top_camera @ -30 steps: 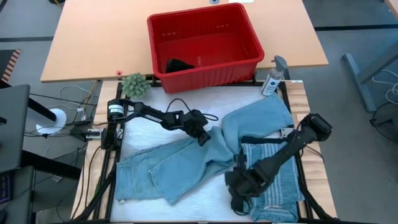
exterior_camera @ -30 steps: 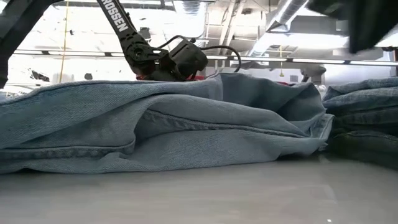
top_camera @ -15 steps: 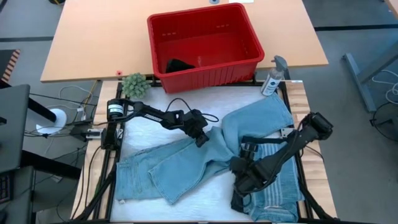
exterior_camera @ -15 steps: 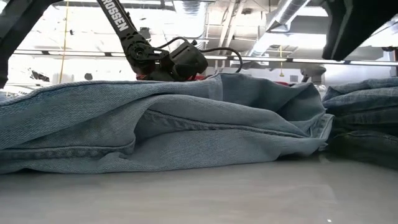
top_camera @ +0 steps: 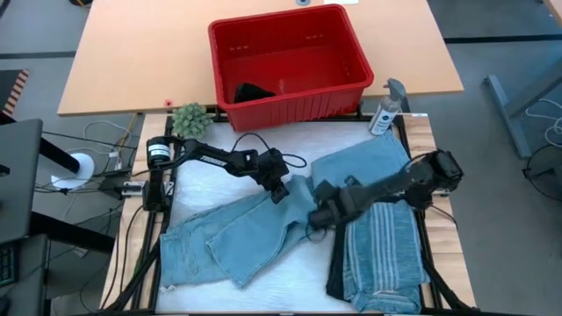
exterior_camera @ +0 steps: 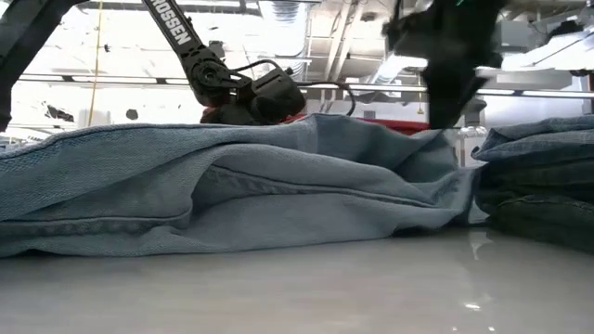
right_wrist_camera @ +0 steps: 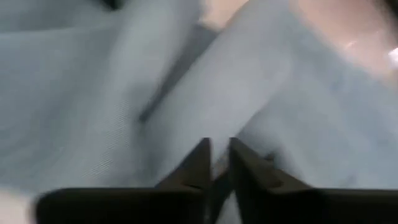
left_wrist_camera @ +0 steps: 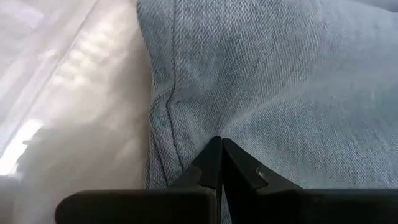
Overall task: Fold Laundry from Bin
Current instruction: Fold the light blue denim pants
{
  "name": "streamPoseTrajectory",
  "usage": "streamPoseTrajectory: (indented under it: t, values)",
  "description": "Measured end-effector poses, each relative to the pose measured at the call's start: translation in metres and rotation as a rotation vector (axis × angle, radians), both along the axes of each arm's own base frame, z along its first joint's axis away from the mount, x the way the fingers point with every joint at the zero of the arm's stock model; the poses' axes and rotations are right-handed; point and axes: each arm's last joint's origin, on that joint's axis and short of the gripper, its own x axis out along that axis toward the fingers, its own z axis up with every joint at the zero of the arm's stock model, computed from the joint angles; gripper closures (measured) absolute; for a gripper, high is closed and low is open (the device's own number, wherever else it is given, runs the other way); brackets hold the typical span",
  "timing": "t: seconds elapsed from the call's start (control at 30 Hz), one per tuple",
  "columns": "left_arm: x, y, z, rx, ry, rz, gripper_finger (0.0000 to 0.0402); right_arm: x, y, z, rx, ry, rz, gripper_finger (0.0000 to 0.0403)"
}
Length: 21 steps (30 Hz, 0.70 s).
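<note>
Item: light blue jeans [top_camera: 263, 233], spread flat on the table [top_camera: 211, 189], mid-fold.
Left gripper [top_camera: 279, 191]: fingers pressed together at the jeans' seat seam; no cloth visibly pinched, so it seems to pin rather than grip.
Right gripper [top_camera: 318, 217]: just beside the left, over the middle of the jeans; jaws narrow, hold on denim cannot be told.
Behind both: red bin [top_camera: 290, 61] with a small black item [top_camera: 253, 91] inside.
Beside the right gripper: folded striped shirt [top_camera: 379, 254].
Step, by judgement: gathering the jeans; next calls for a firm pinch before carrying cloth across.
Change: right gripper, a second ago over the shirt stack, has swung to the jeans.
</note>
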Motion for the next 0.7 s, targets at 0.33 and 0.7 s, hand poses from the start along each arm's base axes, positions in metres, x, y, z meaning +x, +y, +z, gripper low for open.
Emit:
streamPoseTrajectory:
  t: [0.33,0.7]
  values:
    - [-0.008,0.010,0.002,-0.003,0.052,0.010,0.0401,0.008,-0.068,-0.012,0.047,0.098,-0.037,0.0386]
    - [-0.015,0.021,0.006,0.000,0.072,0.045,0.0401,-0.037,-0.112,-0.063,0.229,-0.107,-0.180,0.0386]
